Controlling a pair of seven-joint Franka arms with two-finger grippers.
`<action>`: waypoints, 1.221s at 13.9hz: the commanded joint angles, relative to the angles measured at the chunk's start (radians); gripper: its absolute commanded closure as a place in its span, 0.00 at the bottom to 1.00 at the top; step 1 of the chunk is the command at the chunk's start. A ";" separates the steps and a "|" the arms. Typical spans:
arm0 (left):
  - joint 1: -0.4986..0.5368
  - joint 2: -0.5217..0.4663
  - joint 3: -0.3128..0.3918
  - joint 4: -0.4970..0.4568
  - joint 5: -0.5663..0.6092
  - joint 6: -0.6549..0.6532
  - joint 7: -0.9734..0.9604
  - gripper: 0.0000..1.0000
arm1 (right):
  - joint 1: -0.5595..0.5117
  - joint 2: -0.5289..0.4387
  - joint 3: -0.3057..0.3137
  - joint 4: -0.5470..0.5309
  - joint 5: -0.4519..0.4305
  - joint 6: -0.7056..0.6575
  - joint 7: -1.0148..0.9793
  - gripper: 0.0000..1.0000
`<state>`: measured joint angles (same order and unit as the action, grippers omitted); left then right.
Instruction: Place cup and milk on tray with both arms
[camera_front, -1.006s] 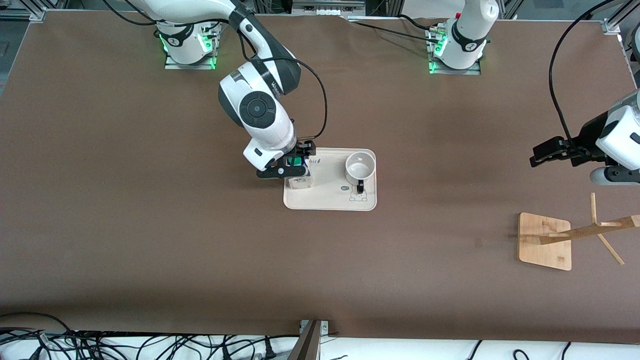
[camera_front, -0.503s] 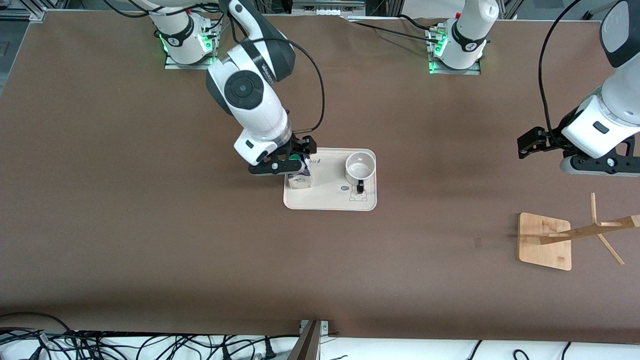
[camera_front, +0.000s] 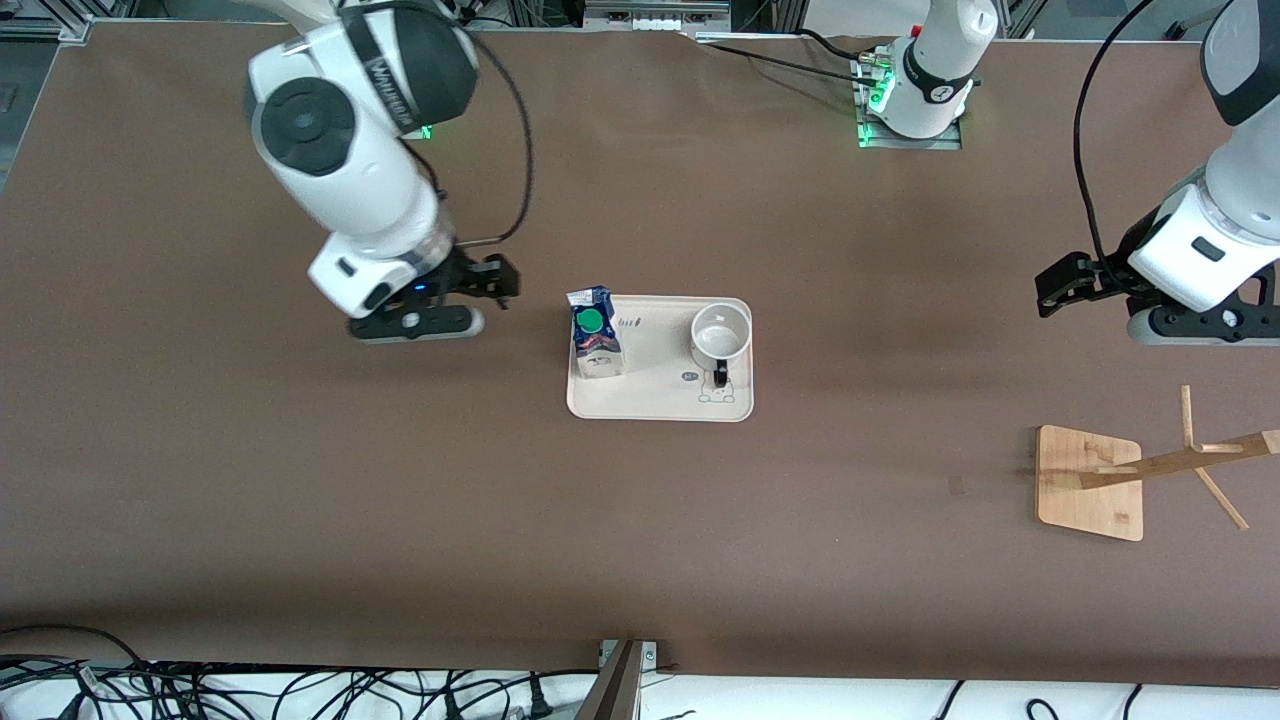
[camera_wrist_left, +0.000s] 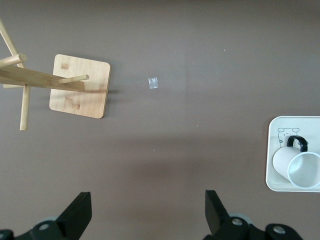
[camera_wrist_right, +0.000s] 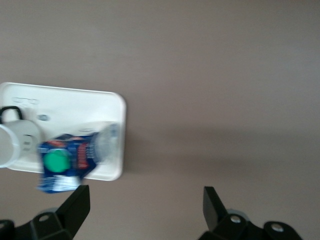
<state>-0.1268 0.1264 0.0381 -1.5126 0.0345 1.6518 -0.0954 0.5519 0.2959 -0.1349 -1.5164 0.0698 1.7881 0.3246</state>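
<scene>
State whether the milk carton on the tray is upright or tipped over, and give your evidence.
Upright. The milk carton stands on its base on the tray, its green cap facing up, beside the cup, with no gripper touching it.

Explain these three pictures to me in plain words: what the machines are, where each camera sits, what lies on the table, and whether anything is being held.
Two white robot arms stand at a brown table, each ending in a two-finger gripper. The wide picture comes from a high camera facing them. The other two come from cameras on the arms' wrists, looking down past their own black fingers.

On the table lies a cream tray. A white cup and a small blue milk carton with a green cap stand on it, the carton toward the right arm's end. A wooden rack stands toward the left arm's end, nearer the front camera.

Nothing is held. The right gripper is open over bare table beside the tray. The left gripper is open too, over bare table at its own end.
</scene>
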 joint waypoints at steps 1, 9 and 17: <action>0.004 -0.048 0.014 -0.027 -0.001 -0.004 -0.013 0.00 | 0.008 -0.024 -0.116 -0.013 0.004 -0.023 -0.163 0.00; -0.042 -0.099 0.012 -0.030 -0.002 -0.127 -0.015 0.00 | -0.026 -0.037 -0.331 -0.004 0.031 -0.268 -0.564 0.00; 0.044 -0.120 0.009 -0.080 -0.059 -0.056 0.167 0.00 | -0.416 -0.170 -0.014 -0.115 -0.064 -0.166 -0.527 0.00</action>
<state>-0.1193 0.0209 0.0503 -1.5708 -0.0036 1.5760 -0.0341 0.2308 0.2046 -0.2537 -1.5351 0.0264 1.5586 -0.2311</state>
